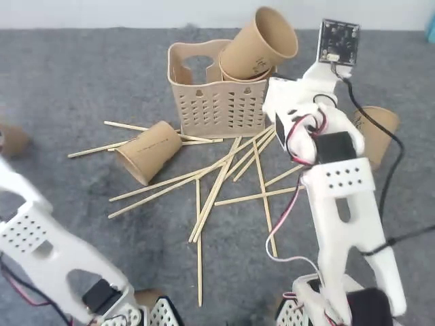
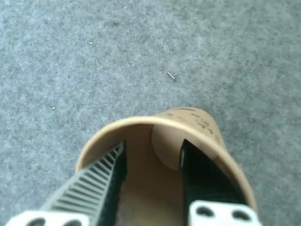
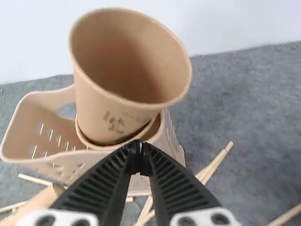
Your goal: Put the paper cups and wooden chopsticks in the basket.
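A grey, carpet-like table surface (image 1: 75, 75) runs back to a plain pale wall (image 1: 102, 12) behind it.

A paper cup (image 3: 127, 75) is seen tilted and nested in a second cup (image 3: 87, 137), which is held in a corner of the basket (image 3: 42, 136). The right gripper (image 3: 139, 149) is positioned just before them, its black fingers (image 3: 110, 176) pressed together. Wooden chopsticks (image 3: 214, 162) are scattered on the grey surface (image 3: 244, 103) beside the basket.

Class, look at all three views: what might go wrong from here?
The top cup sits tilted in the basket; the right gripper, shut just in front, might knock it out. The chopsticks lie crossed in a heap, so lifting one may drag others. The left gripper has its open fingers inside a cup, which may slip off when lifted.
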`<action>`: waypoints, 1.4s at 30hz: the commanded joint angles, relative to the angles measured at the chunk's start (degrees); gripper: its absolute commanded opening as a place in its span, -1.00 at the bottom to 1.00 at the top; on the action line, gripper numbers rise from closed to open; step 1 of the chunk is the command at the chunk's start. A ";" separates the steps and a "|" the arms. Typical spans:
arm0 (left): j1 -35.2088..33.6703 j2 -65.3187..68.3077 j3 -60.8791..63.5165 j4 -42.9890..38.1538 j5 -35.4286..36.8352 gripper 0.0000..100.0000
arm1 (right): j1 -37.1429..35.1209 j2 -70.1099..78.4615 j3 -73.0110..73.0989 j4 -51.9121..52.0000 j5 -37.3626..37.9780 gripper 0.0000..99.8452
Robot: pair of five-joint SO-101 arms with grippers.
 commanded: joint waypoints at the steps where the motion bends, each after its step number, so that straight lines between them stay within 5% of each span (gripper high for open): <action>1: 1.58 -1.05 -2.33 -0.88 0.09 -0.64 | -0.84 0.40 -2.99 -3.91 -0.53 -0.98; 9: 3.16 -1.14 -4.18 0.09 3.60 -0.64 | -0.92 1.10 -3.16 -9.19 -0.53 -0.98; 27: 6.15 -0.53 -29.76 28.84 8.53 -0.64 | 7.87 -8.48 10.20 -9.80 -0.09 -0.98; 42: 5.19 -0.53 -29.76 32.97 8.26 -0.64 | 7.25 12.53 10.99 -37.93 3.96 -0.98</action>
